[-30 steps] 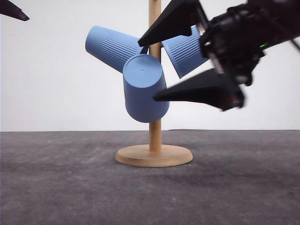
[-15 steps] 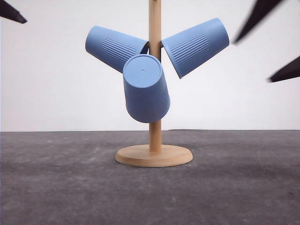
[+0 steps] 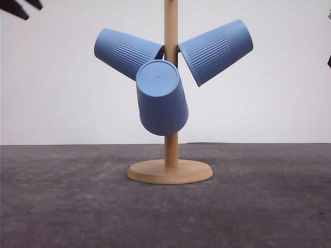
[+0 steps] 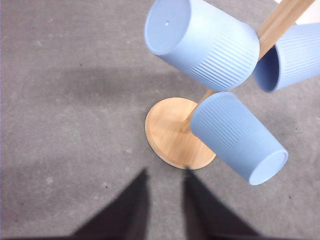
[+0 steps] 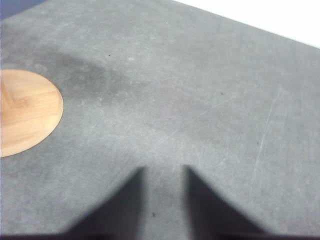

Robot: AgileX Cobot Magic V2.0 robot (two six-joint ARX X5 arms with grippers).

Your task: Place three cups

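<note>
Hanging on the wooden peg stand [image 3: 170, 103], all three light-blue ribbed tapered cups are already off the table. From the front, one light-blue cup [image 3: 126, 51] points out toward ten o'clock from the post, a second light-blue cup [image 3: 216, 50] toward two o'clock, and the third light-blue cup [image 3: 160, 98] leans out toward the camera, flat base showing, its rim end dropping toward six o'clock. Each cup's long axis runs outward along its peg, mouth at the post, base away.

My left claw [image 4: 162, 202] hovers above the dark grey table mat [image 4: 60, 100], fingers parted with a narrow gap and nothing between them. From it the stand's round wooden base [image 4: 172, 135] lies at twelve o'clock, near, with the cups beyond at about one o'clock. My right claw [image 5: 162, 200] is likewise released and empty, over bare mat, with that base off at ten o'clock, well apart from the fingers.

I judge the placing done: no cup is left to fetch. If any cup needed seating, my left arm is the nearer one, and the approach would have to follow that cup's axis toward the post, not across it, or the stand could tip.
</note>
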